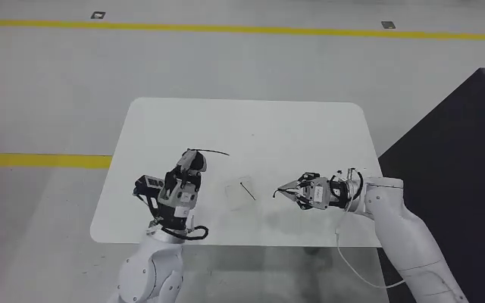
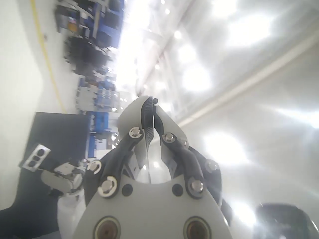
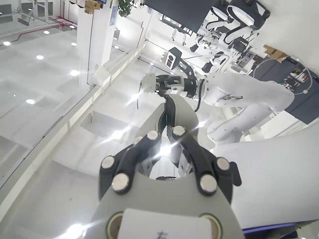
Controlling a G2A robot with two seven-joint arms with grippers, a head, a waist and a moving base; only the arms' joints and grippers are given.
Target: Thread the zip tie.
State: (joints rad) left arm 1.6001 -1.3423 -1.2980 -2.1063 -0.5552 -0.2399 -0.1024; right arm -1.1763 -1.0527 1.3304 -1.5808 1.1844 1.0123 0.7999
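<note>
Nearest me, left gripper [image 1: 192, 156] is pinching one end of the zip tie [image 1: 211, 151], and the tie's free tail sticks out sideways above the tabletop [image 1: 303, 129]. Well apart from the left gripper, right gripper [image 1: 280, 191] is shut on another zip tie. My worry is that the thin tail sways or twists in that pinch, so tip and head never line up.

No word, number or sign can be read with certainty. A white label [image 3: 163, 225] is fixed to the grey base of the right gripper [image 3: 166, 104]. A dark mark is printed on it, but it is cut off by the edge and cannot be made out.
</note>
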